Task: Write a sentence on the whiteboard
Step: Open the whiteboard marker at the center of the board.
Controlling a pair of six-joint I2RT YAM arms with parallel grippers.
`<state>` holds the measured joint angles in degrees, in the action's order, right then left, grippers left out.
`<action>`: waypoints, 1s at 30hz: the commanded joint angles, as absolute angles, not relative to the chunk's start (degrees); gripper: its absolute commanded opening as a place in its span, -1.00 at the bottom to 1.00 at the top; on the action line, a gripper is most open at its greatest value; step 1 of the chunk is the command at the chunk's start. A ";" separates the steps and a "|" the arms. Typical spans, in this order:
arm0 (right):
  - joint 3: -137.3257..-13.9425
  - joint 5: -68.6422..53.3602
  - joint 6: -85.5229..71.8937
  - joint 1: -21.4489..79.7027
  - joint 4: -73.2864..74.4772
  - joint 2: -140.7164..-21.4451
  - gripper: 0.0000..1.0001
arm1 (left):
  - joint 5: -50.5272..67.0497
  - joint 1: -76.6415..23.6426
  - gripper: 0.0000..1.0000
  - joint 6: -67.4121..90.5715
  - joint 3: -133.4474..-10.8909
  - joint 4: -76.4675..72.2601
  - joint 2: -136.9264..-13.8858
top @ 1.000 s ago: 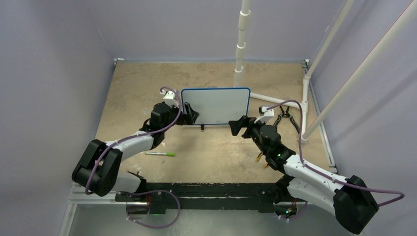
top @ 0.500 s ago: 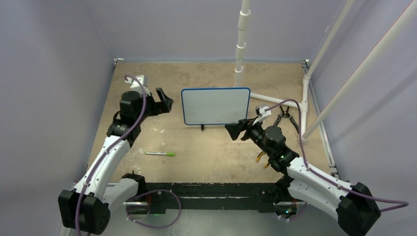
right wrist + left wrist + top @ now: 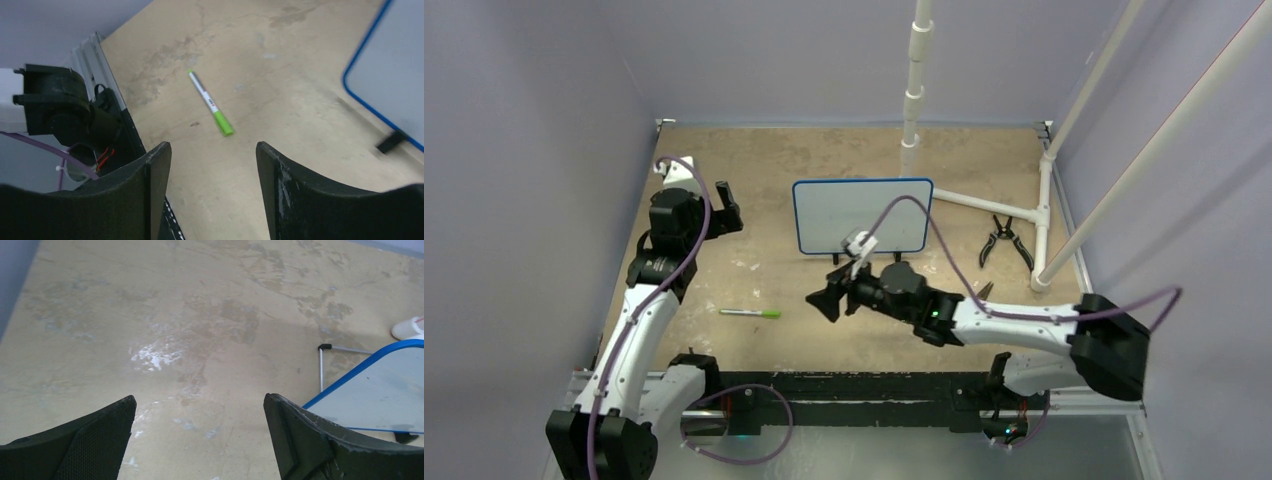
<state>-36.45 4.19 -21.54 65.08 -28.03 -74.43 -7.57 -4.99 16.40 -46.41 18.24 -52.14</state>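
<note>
Whiteboard (image 3: 862, 215) stood upright on its feet at mid-bench (image 3: 724, 160), green marker (image 3: 750, 313) laid flat towards front left, left claw (image 3: 729, 207) spread wide, empty, left of whiteboard, right claw (image 3: 214, 147) parted, empty, pointed at marker, pliers (image 3: 1004, 240) at right.

You had no text that could be read in any view. The whiteboard (image 3: 834, 210) showed a pale face from above and from both wrist cameras, and no letters could be made out on it. The marker (image 3: 210, 103) on the table carried a small printed patch with a reddish mark on its white barrel, too small for you to read.
</note>
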 commanded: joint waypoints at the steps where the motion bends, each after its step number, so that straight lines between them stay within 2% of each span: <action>1: -46.51 8.30 -18.55 70.87 -28.91 -87.38 0.26 | -13.78 -4.75 0.99 15.56 -45.99 17.84 -48.85; 6: -58.60 9.99 -15.93 74.44 -23.18 -99.57 0.20 | -13.49 -4.75 0.99 16.38 -46.28 17.93 -49.17; 14: -70.51 11.60 -10.91 74.97 -16.73 -111.52 0.11 | -11.71 -4.75 0.99 16.63 -45.92 17.50 -48.52; 26: -81.74 15.41 -6.27 75.05 -10.27 -121.32 -0.10 | -11.49 -4.83 0.99 16.87 -46.02 17.32 -48.34; 30: -84.62 16.83 -6.02 75.05 -7.17 -124.00 -0.24 | -11.18 -4.84 0.99 16.92 -45.97 17.34 -48.42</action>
<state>-80.49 13.47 -7.70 74.96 -10.02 -122.98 -12.01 -4.99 16.51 -46.11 18.55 -49.12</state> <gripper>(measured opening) 0.405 0.993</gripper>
